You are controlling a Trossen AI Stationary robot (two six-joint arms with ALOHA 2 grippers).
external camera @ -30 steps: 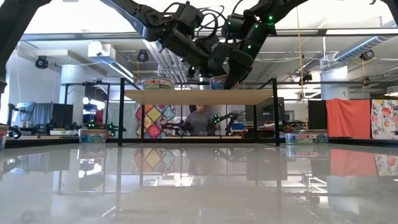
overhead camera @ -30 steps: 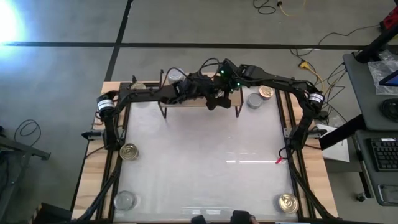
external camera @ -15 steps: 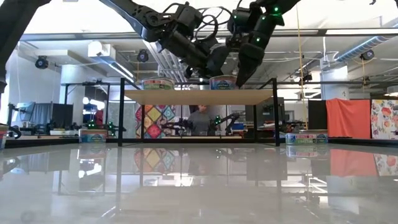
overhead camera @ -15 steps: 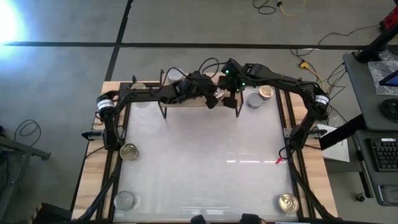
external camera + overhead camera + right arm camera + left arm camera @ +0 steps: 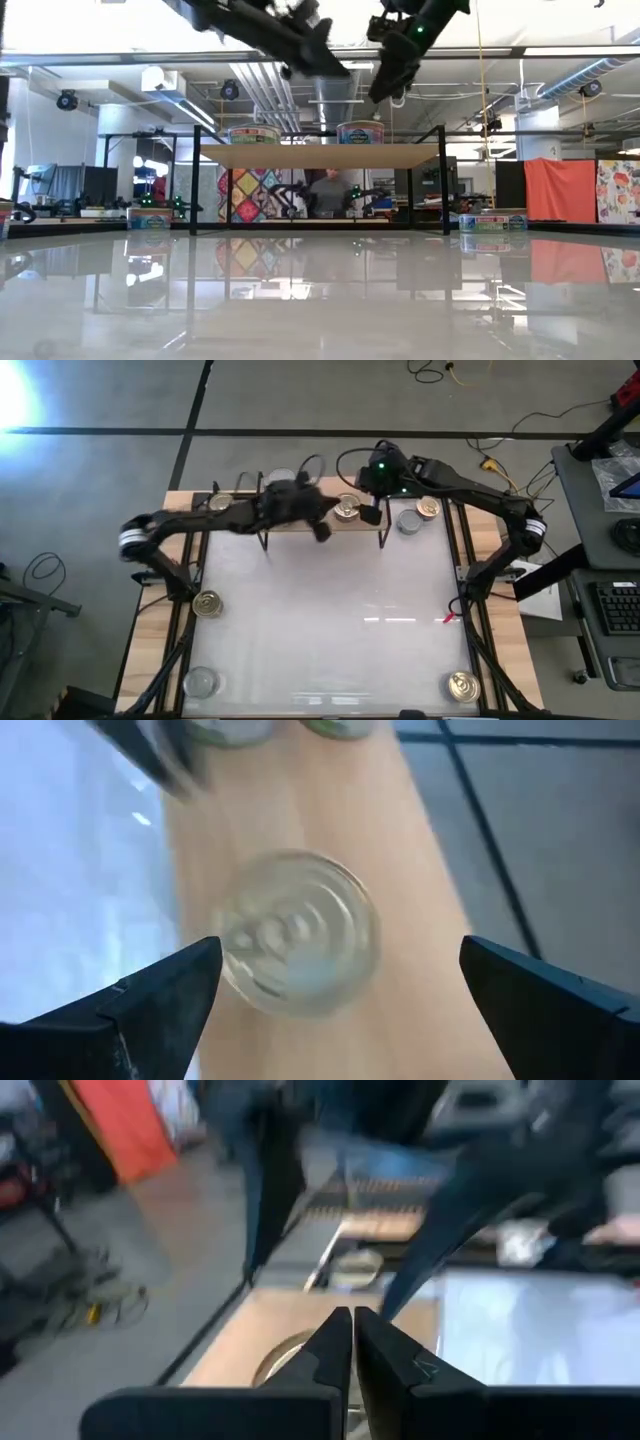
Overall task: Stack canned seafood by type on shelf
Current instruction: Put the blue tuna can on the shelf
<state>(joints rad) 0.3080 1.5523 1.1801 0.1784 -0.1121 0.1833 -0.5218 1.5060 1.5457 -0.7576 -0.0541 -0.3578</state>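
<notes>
Your right gripper (image 5: 369,512) hangs wide open above a gold can (image 5: 347,509) on the shelf (image 5: 320,155). The left gripper (image 5: 322,530), pinched shut, is moving clear of that can.

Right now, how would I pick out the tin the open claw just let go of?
Find the low light-wood shelf on black wire legs at the table's far edge. On its right half sits a small round gold-topped tin, just beside the open right gripper; the other two shelf tins are further left.
</notes>
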